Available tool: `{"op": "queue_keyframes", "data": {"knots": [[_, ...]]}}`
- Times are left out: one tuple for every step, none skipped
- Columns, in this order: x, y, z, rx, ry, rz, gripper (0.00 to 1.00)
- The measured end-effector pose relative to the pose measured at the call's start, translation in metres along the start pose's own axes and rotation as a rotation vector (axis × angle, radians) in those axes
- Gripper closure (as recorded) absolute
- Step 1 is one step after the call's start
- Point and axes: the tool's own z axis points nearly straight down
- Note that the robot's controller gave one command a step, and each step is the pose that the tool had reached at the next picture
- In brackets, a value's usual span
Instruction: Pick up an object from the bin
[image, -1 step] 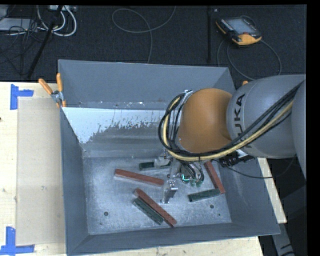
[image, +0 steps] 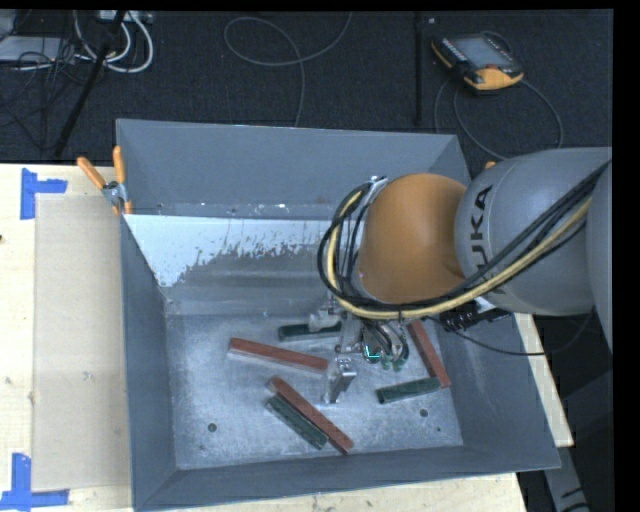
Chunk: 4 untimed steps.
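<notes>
pointing down, tool (image: 341, 384) sits by long brown strip (image: 278, 355); spread cannot be told.

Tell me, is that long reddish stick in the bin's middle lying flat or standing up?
Lying flat: the reddish stick rests full-length on the bin floor.

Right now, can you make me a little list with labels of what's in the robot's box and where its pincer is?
box: grey metal bin
pincer: down low near the middle of the bin floor
nearest thing: long brown stick, its right end beside the pincer
front: slanted brown stick with a dark green stick alongside it
right: short green stick and another brown stick
back: small dark stick
holding something: cannot tell
</notes>
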Motion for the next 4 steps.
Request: {"op": "queue_keyframes", "data": {"knots": [[-0.0538,-0.0278,0.0692,-0.006,-0.013,0.097,1.0],[-0.0526,-0.0294,0.0713,-0.003,-0.011,0.099,0.0],[-0.0518,-0.031,0.0745,-0.001,-0.011,0.101,1.0],[-0.0518,-0.031,0.0745,-0.001,-0.011,0.102,1.0]]}}
